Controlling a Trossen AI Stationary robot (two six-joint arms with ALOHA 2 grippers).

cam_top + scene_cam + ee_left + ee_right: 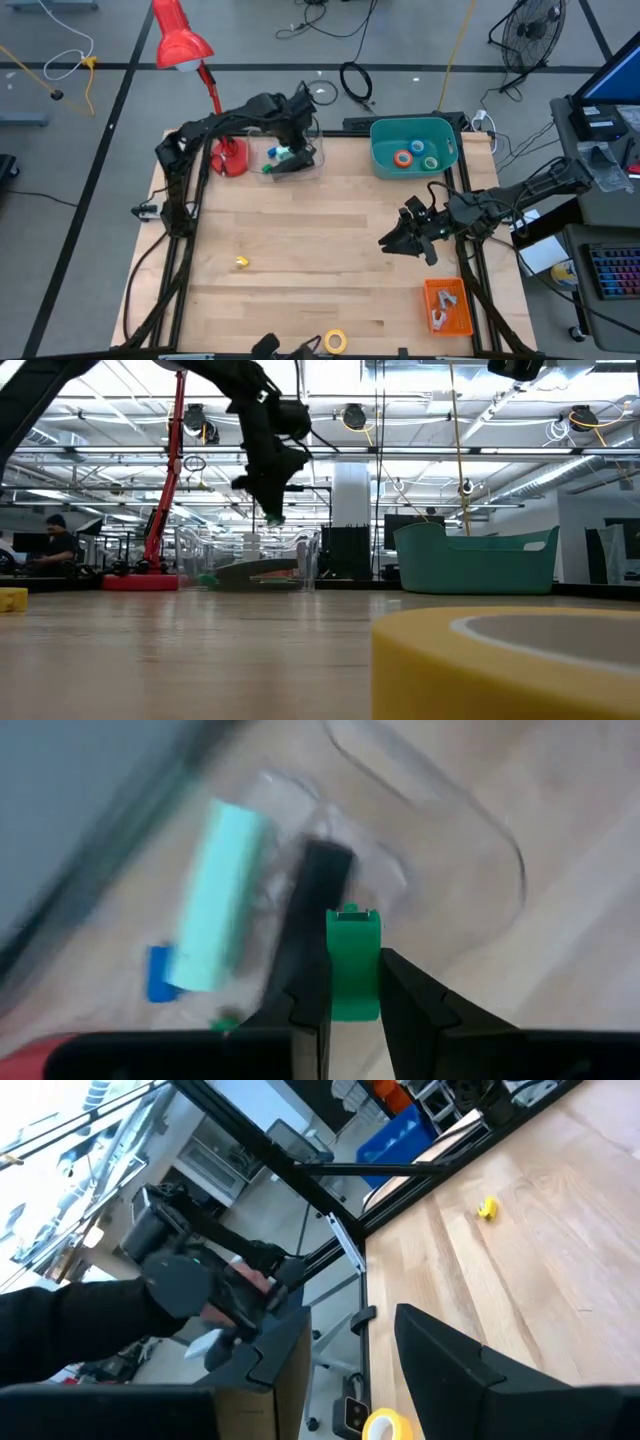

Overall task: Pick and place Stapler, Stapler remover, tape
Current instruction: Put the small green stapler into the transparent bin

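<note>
My left gripper (296, 148) (353, 1010) hovers over a clear container (318, 168) at the table's far side and is shut on a small green stapler (352, 960). In the container lie a mint-green stapler (215, 895), a black stapler (318, 880) and a blue piece (158, 972). My right gripper (405, 238) (360, 1370) is open above the bare table right of centre. Green, blue and orange tape rolls (415, 155) lie in a teal bin (380, 135). The yellow tape roll (335, 341) (510, 660) lies flat at the near edge. A small yellow piece (241, 262) lies on the table. My left gripper pinches the green stapler between its two fingers, which come from above and point down. One end (353, 925) sticks out past the fingertips (405, 985). The stapler is lifted clear and hangs above the clear container (272, 518).
A red desk lamp (228, 158) stands left of the clear container, its shade (180, 40) beyond the far edge. An orange tray (447, 320) with grey pieces sits at the near right corner. Bare wood lies across the table's middle (310, 230). A person (55, 540) sits in the room behind.
</note>
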